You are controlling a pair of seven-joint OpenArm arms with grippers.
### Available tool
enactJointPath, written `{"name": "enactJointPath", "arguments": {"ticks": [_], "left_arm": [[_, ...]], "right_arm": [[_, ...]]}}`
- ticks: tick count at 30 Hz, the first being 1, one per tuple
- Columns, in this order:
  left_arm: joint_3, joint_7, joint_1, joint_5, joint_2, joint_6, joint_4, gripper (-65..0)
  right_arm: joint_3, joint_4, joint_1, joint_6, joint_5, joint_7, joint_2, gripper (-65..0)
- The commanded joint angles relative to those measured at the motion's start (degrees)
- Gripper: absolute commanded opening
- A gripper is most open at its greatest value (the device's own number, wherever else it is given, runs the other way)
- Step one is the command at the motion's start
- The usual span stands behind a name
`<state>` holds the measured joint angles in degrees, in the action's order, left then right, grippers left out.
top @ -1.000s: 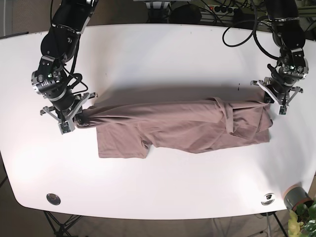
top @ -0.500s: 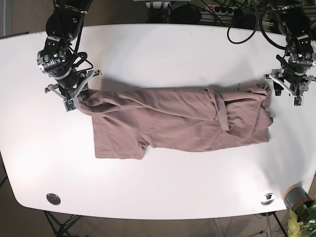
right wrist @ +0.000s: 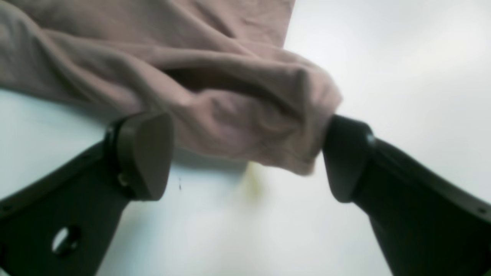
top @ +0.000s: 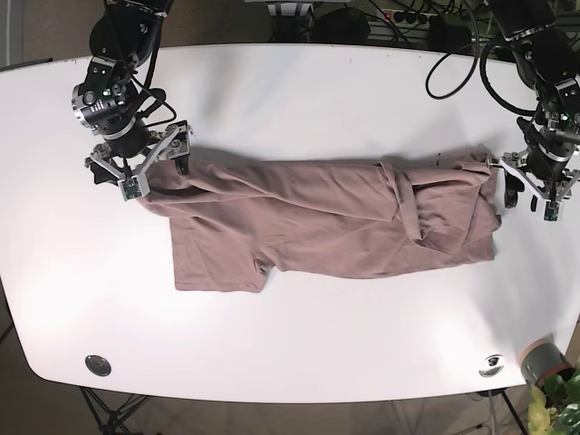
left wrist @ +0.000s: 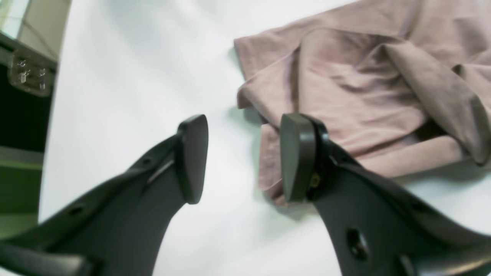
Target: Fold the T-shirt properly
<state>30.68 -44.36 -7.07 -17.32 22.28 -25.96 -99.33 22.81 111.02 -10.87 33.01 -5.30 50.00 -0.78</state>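
A mauve T-shirt point(top: 335, 227) lies across the middle of the white table point(top: 290, 100), folded lengthwise, with a sleeve sticking out at the front left and bunched folds at its right end. My right gripper point(top: 136, 175) is open at the shirt's far left corner. In the right wrist view the gripper point(right wrist: 245, 157) has its jaws wide apart either side of a bunched shirt edge point(right wrist: 230, 103). My left gripper point(top: 530, 186) is open at the shirt's right end. In the left wrist view the gripper point(left wrist: 245, 159) is open, with one finger point(left wrist: 297, 157) over the shirt's edge point(left wrist: 364, 76).
A metal cup point(top: 542, 361) and a green plant stand at the front right corner. Two round fittings point(top: 98, 364) point(top: 492, 364) sit near the front edge. Cables point(top: 435, 36) hang behind the far edge. The table's side edge point(left wrist: 57, 76) shows close by in the left wrist view.
Both grippers carried the shirt's long edge away from the front, then opened and let it go. The shirt now lies flatter, its far edge further back.
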Motion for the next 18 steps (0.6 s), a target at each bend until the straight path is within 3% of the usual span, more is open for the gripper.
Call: {"name": "enactJointPath", "arguments": {"ticks": [1,6,14,18], "left_arm": [[0.4,0.89,2.98,-0.04,1.32,0.33,2.14,-36.4],[0.31,0.89,6.94,0.05,1.32,0.33,6.54,-36.4],[0.31,0.97,9.84,0.05,1.32,0.33,10.14,-36.7],[-1.62,0.97,10.54,0.05,1.32,0.33,10.23,-36.8]], "right_arm": [[3.26,4.45,-1.3,-0.18,-0.9,0.16,-0.41,-8.9],[6.6,4.54,-0.69,0.0,-0.9,-0.11,-0.32,-8.9],[6.77,-0.3,9.16,0.0,-0.46,0.24,-0.67,-8.9],[4.23,-7.95,14.87,-0.36,-0.37,0.24,-3.14,-8.9]]}}
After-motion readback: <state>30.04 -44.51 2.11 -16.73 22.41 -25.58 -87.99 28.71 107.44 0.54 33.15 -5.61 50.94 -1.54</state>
